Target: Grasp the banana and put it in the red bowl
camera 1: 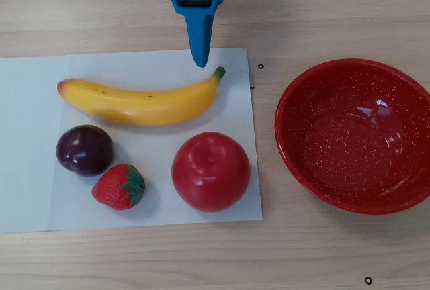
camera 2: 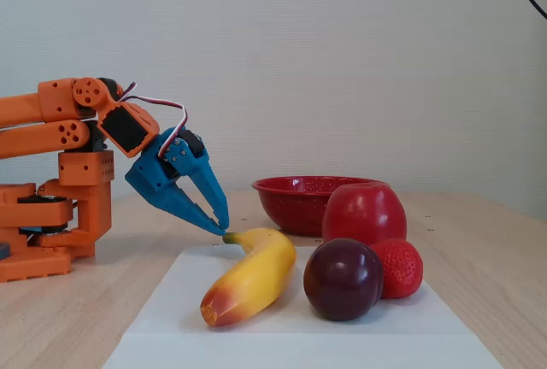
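Note:
The yellow banana [camera 1: 141,102] lies on a white sheet, its green stem to the right and its reddish end to the left in the overhead view; in the fixed view the banana [camera 2: 256,279] points its stem toward the arm. My blue gripper [camera 1: 199,60] hangs just beyond the stem tip, low over the sheet, and its jaws look closed and empty; in the fixed view the gripper [camera 2: 222,225] has its tips almost at the stem. The red speckled bowl [camera 1: 349,142] stands empty to the right of the sheet, and it sits behind the fruit in the fixed view [camera 2: 295,202].
A red apple [camera 1: 210,171], a dark plum [camera 1: 84,149] and a strawberry [camera 1: 119,186] sit on the white sheet [camera 1: 27,135] in front of the banana. The orange arm base [camera 2: 51,215] stands at the left in the fixed view.

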Available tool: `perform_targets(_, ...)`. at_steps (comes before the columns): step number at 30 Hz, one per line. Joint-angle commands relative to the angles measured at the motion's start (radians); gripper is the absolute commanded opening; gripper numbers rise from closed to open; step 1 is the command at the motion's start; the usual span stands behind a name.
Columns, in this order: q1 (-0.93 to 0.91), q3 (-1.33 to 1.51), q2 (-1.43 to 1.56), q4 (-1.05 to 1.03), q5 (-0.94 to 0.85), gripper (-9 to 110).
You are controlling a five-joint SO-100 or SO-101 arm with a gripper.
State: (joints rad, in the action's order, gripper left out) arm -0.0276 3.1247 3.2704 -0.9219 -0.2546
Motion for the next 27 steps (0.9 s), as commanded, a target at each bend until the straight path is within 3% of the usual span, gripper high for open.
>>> perform_targets(1, 0.008, 0.017, 0.021, 0.000, 0.020, 0)
perform_targets(17, -0.025, 0.011, -0.003, 0.014, 0.094, 0)
perform_targets(27, -0.009, -0.213, -0.146, -0.092, 0.135, 0)
